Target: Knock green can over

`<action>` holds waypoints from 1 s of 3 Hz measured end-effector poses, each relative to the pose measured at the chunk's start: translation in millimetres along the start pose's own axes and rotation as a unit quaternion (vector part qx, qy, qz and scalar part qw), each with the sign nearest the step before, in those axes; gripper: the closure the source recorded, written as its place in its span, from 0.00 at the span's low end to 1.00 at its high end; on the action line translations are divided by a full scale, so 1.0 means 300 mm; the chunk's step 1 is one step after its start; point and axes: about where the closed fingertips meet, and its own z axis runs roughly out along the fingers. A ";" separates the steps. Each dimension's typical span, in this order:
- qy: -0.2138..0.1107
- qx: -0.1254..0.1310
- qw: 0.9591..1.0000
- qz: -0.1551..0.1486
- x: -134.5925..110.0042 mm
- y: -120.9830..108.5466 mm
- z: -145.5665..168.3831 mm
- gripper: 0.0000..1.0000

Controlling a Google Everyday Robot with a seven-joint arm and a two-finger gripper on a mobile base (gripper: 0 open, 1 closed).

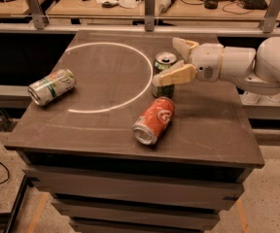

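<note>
Here, jaws open by green can (pixel 165 58), txt illegible

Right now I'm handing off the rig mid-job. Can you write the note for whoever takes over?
Claw: open, at the green can's top on the table's right side, arm reaching in from the right. One finger crosses the can's front and the other sits behind it. Contact cannot be told.
Green can: upright, just outside the white circle's right edge.
Other cans: orange can lies on its side just in front of the green one, and the pale can lies on its side at the left.
Done: claw brought to the can.
Left: tip the green can over, probably with a sideways push near its top.
</note>
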 end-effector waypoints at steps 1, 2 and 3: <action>-0.010 0.025 1.000 -0.004 0.018 -0.011 -0.039 0.00; -0.012 0.032 0.999 -0.006 0.022 -0.015 -0.051 0.00; -0.012 0.030 0.999 -0.007 0.019 -0.011 -0.044 0.17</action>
